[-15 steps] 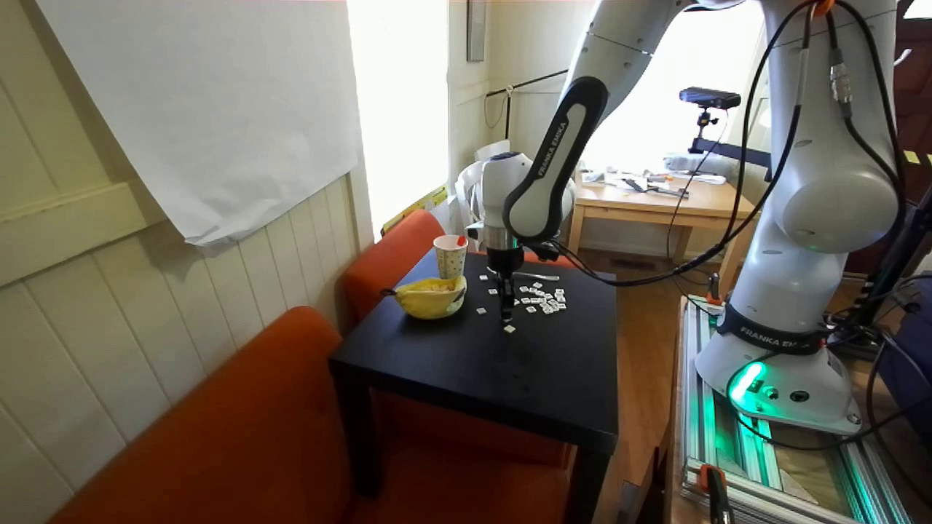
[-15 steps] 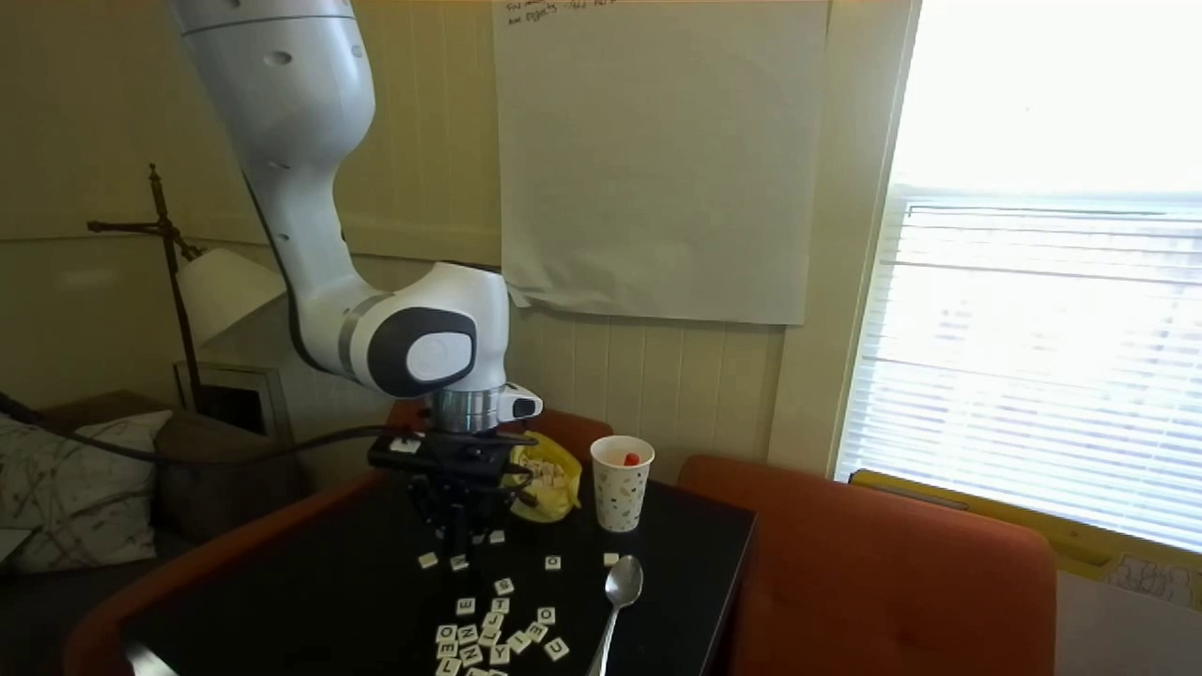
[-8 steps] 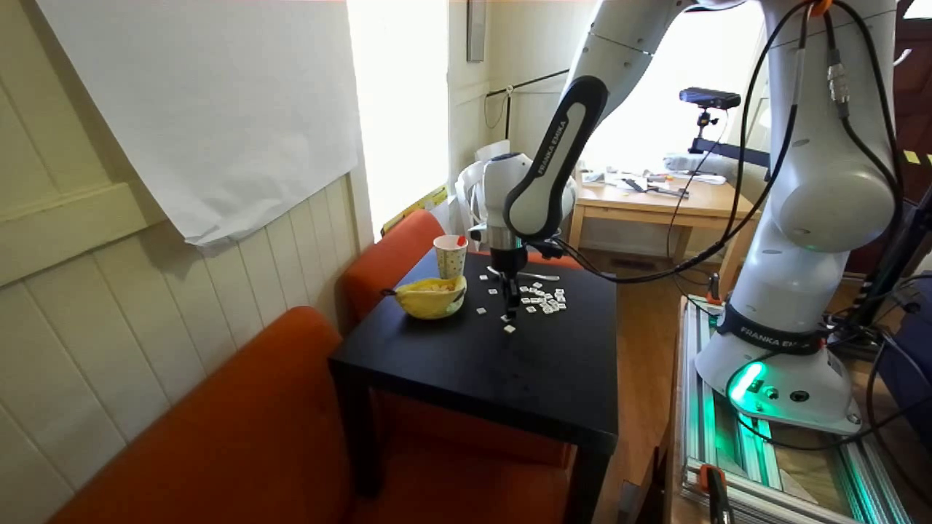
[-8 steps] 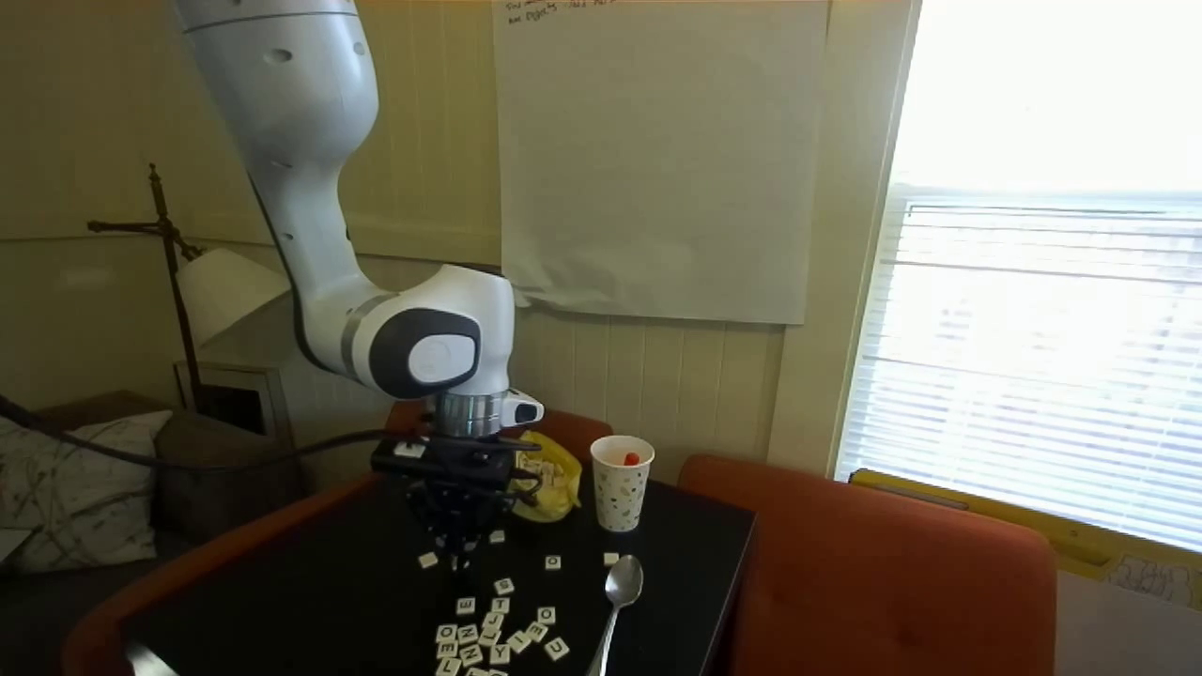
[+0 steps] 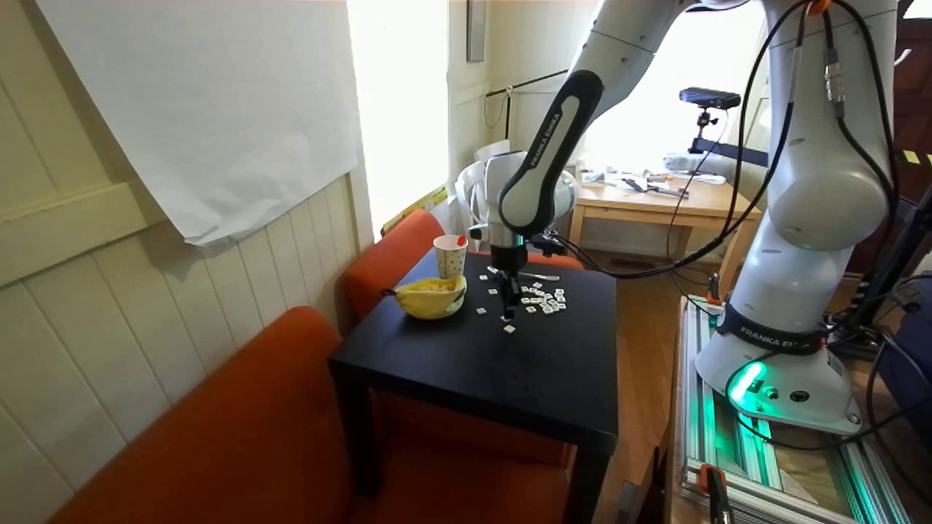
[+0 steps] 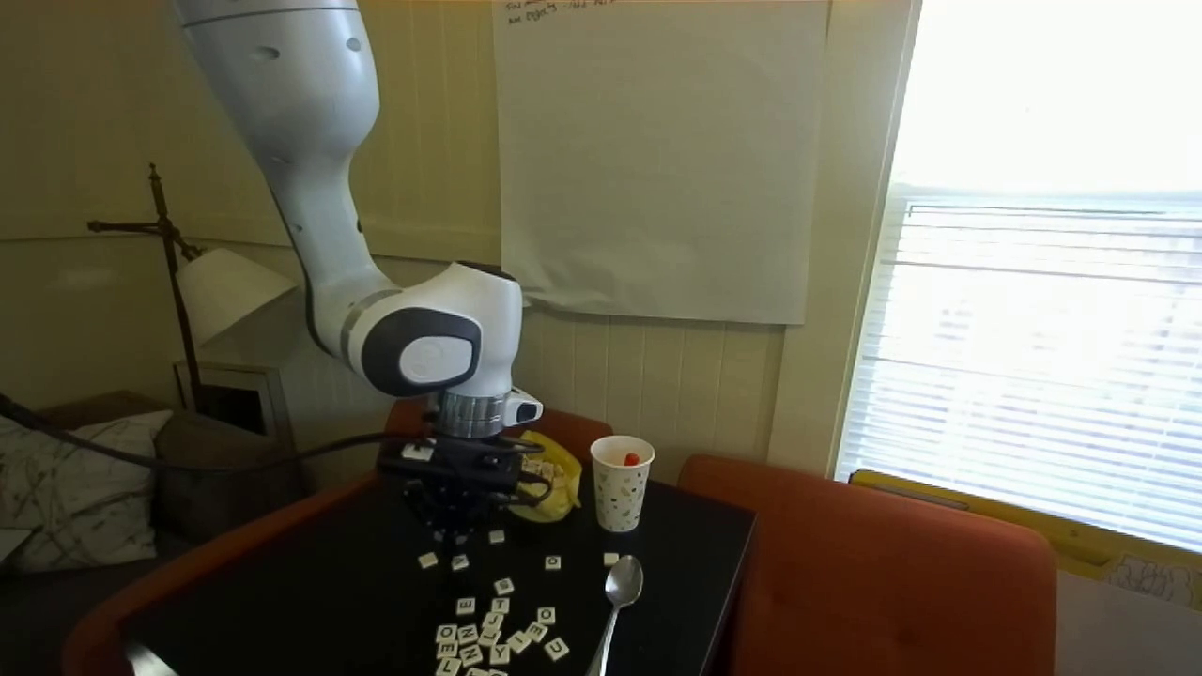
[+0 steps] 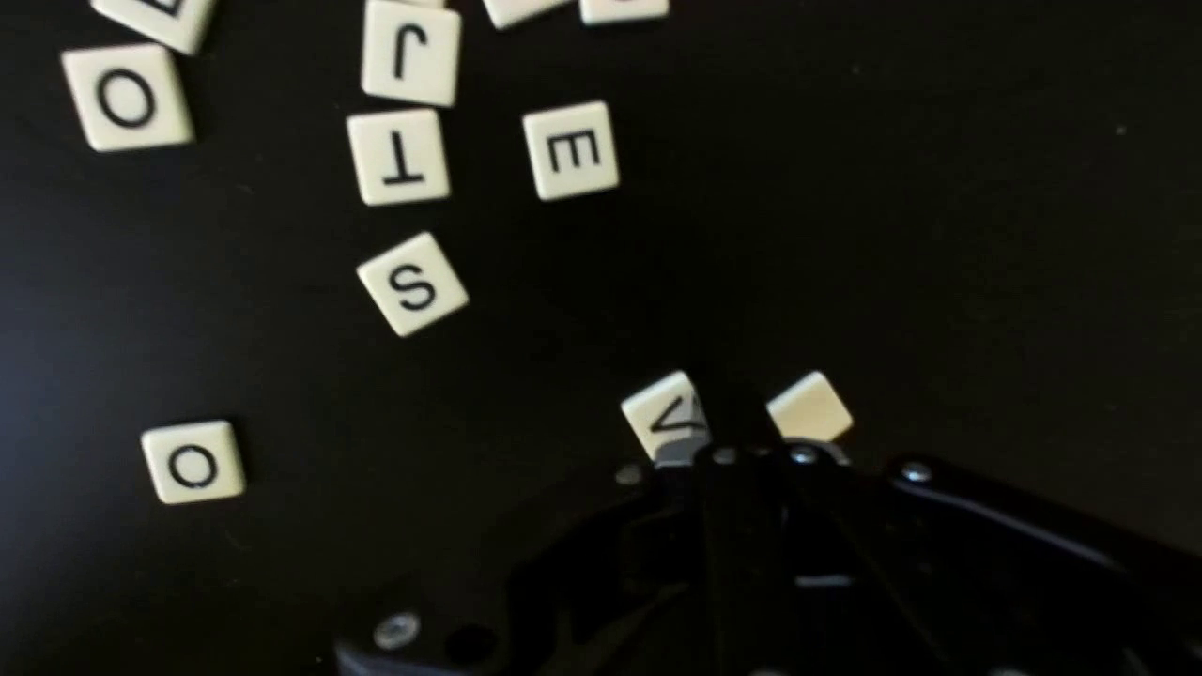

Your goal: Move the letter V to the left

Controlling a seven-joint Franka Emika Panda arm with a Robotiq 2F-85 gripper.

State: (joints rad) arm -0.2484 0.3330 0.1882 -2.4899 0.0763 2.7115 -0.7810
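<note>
The letter V tile (image 7: 662, 413) is a small cream square lying on the black table. In the wrist view its right side is partly hidden by my fingers. It also shows in both exterior views (image 5: 506, 319) (image 6: 459, 562), just below the fingertips. My gripper (image 7: 739, 413) looks shut, with its dark fingers together and nothing seen between them. In both exterior views the gripper (image 5: 509, 313) (image 6: 454, 538) points down and hovers a little above the V tile. A blank-faced tile (image 7: 810, 408) lies on the other side of the fingers.
Tiles S (image 7: 413, 284), E (image 7: 571, 150), T (image 7: 399, 157) and O (image 7: 193, 462) lie nearby, with more in a cluster. A yellow bowl (image 5: 429, 300), a paper cup (image 6: 620, 488) and a spoon (image 6: 624, 584) stand or lie on the black table (image 5: 466, 364).
My gripper has turned slightly and shifted a little. The tiles look unmoved.
</note>
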